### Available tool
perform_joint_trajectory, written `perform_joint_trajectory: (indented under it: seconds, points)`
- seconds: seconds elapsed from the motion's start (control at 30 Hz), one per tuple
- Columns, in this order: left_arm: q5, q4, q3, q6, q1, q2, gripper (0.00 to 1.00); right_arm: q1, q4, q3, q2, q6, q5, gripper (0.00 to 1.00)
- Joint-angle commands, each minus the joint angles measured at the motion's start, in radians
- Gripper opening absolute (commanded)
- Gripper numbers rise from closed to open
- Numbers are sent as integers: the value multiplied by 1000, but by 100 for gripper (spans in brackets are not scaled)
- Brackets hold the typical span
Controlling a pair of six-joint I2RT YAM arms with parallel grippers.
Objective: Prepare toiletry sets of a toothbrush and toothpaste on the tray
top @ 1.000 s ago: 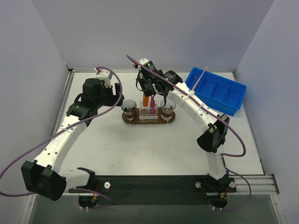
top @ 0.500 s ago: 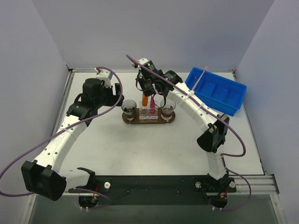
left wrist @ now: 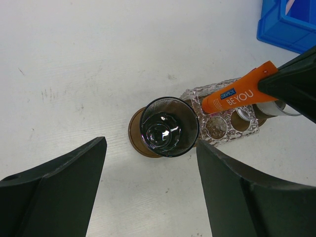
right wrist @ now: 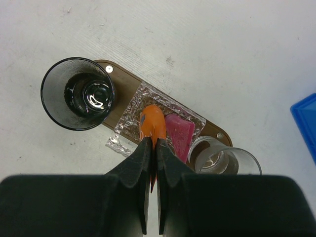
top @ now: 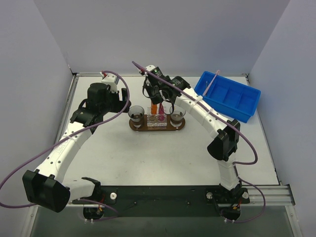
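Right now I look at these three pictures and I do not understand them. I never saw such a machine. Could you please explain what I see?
This is a robot: a left arm and a right arm, bolted to a table. The wide picture looks down from above and behind; each close picture comes from a camera on one wrist. On the table lies a brown tray carrying a dark glass, a clear glass and, between them, a clear holder with a magenta toothpaste tube in it. The right jaws are shut on an orange toothpaste tube, over the holder. The left jaws are open and empty, above the dark glass. A pale toothbrush sticks out of the blue bin.
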Motion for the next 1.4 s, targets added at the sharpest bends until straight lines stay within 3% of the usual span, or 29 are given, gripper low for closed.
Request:
perform_joint_trajectory:
  seconds: [0.0,1.37]
  points:
    - [-15,11,33,14,6,-3,84,2,38,-10,1,-17,4,0]
    - [-15,6,34,20,6,6,84,-7,179,-191,4,-25,-25,0]
